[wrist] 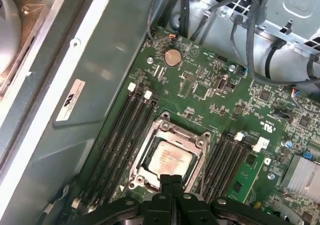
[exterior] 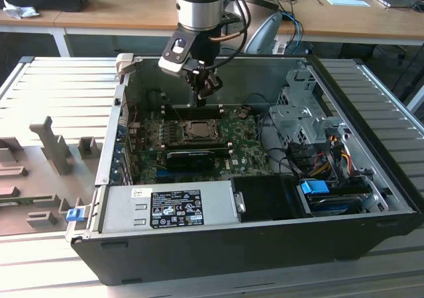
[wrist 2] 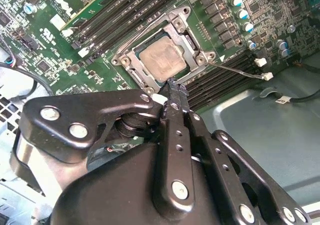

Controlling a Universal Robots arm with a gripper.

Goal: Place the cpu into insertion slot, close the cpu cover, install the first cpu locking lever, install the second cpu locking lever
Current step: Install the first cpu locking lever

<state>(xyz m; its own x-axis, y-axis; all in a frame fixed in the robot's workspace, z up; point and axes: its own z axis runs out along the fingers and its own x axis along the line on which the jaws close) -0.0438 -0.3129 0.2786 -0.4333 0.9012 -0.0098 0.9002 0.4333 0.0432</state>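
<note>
1. Looking into the open computer case point(exterior: 371, 116), I see the gripper point(exterior: 203, 98) hanging above the green motherboard point(exterior: 242, 136), with its tips pointing down at the socket.
2. Its two jaws are pressed fully together and there is nothing between them. In both wrist views the black fingertips point(wrist: 167, 181) meet in one narrow line.
3. The cpu point(wrist: 169, 157) lies just beyond the jaw tips. It sits flat inside the insertion slot point(wrist 2: 124, 60) with its dull grey top facing up.
4. The cpu cover point(wrist: 177, 133) is folded down around the chip, and the grey top shows through its square window. The jaw tips are over the near edge of this frame, but I cannot tell if they touch it.
5. To one side of the jaws, a thin wire locking lever point(wrist 2: 237, 70) leaves a corner of the slot. It runs slanting away from the frame, across the black memory slots point(wrist 2: 220, 80).
6. More memory slots point(wrist: 125, 130) lie on the other side of the socket.
7. Far from the jaws, a grey power supply point(exterior: 165, 205) fills the near side of the case in the exterior view.
</note>
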